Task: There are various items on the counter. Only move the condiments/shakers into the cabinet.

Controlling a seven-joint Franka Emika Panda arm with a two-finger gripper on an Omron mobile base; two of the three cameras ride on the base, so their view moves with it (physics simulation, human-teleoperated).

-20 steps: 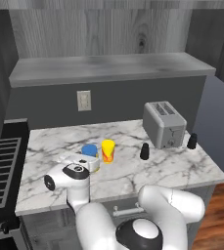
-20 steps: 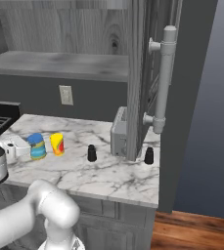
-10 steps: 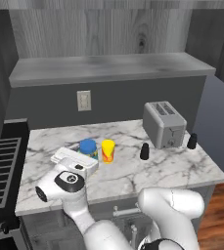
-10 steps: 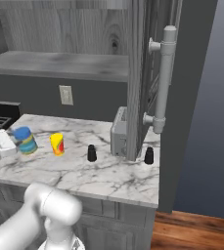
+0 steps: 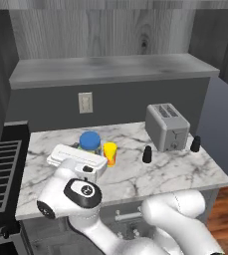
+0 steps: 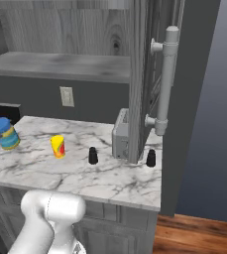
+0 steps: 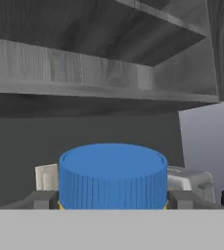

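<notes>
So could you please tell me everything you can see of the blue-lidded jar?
The blue-lidded jar is squat, with a ribbed blue lid, blue label and yellow bands. It is held a little above the counter near its left end, beside the yellow cup. The gripper holds it, one of the closed jaws on each side of the lid.

The counter (image 5: 150, 174) is a white marble slab with grey veins. The blue-lidded jar (image 5: 90, 141) is held above its left part. On the slab stand the yellow and orange cup (image 5: 109, 153) just beside the jar, and a black shaker (image 5: 147, 154) further right, near the silver toaster (image 5: 167, 126). A second black shaker (image 5: 195, 144) stands past the toaster, close to the slab's right end (in the right base view it sits behind the edge of a cabinet door). The two shakers are well apart.
</notes>
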